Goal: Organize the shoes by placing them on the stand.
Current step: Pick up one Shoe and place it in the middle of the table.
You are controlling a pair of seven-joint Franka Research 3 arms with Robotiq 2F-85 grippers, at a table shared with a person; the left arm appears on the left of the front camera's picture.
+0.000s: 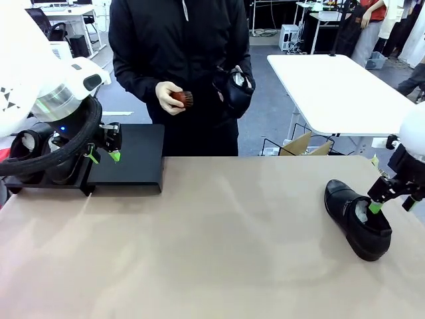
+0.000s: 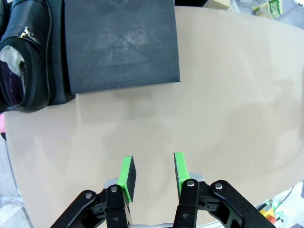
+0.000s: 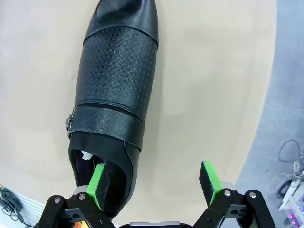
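Straddling the heel end of a shoe (image 3: pixel 118 71), the right gripper (image 3: pixel 154 183) has its jaws spread wide and clasps nothing. One green pad (image 3: pixel 99 183) dips inside the shoe's opening, close to the white paper stuffing (image 3: pixel 85 154), and the other pad stands outside, clear of the leather, so the shoe's side wall lies between the two without being pinched. This shoe rests on its sole on the tan table (image 1: pixel 219 266), at the robot's right side, with its toe pointing away from the gripper.

The left gripper (image 2: pixel 153 173) hangs above bare tabletop with its jaws partly apart and nothing between them. Just ahead of it, at the far left of the table, lies the stand (image 2: pixel 118 42). The platform nearer the middle carries nothing. On its twin (image 1: pixel 40 185), touching it on the outer side, sit what look like two shoes (image 1: pixel 26 151), partly hidden by the arm's cable; the wrist view shows one of them clearly, with a metal buckle and pale stuffing inside.

Beyond the table's far edge stands a person in a dark jacket. One hand (image 1: pixel 167 96) holds a small brown brush (image 1: pixel 183 100), and the other holds something black that I cannot make out for sure.
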